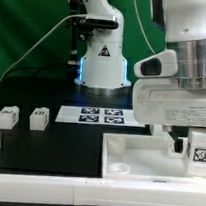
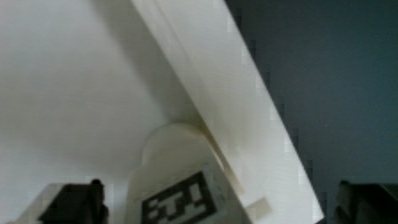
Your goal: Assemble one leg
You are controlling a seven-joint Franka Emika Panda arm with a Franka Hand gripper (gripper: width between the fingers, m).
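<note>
While held low over the tabletop (image 1: 137, 159) at the exterior view's right, the gripper (image 1: 195, 148) has the leg (image 1: 199, 151) betw. its fingers: jaws not yet closed onto the part, gap wider than the leg itself, tag face turned outward twd. the camera. Leg seen upright, long axis approx. vertical and in line w/ the fingers; lies directly below the wrist, i.e. already inside the claw, not beside it. Judged step: seating the leg into a corner socket of the tabletop; the move after closing thus turns on the vertical offset betw. leg base and socket, which cannot be read here.

Wrist view: leg (image 2: 178, 180) centred betw. two dark fingertips (image 2: 75, 205), tag partly visible (lower part cut off by frame edge). Pale slanted band beyond it is prob. the tabletop rim (image 2: 222, 90); flat white area to one side likely the tabletop's inner face, dark area to the other the table surface. Whether the leg base touches the tabletop: cannot tell.

Also in the exterior view: two spare legs (image 1: 6, 116) (image 1: 39, 117) on the black table, well apart from the claw, at the exterior view's left; marker board (image 1: 100, 116) betw. them and the arm base. Target socket hidden behind the gripper body; right fingertip cropped by frame edge; both views blurred, tag patterns illegible.
</note>
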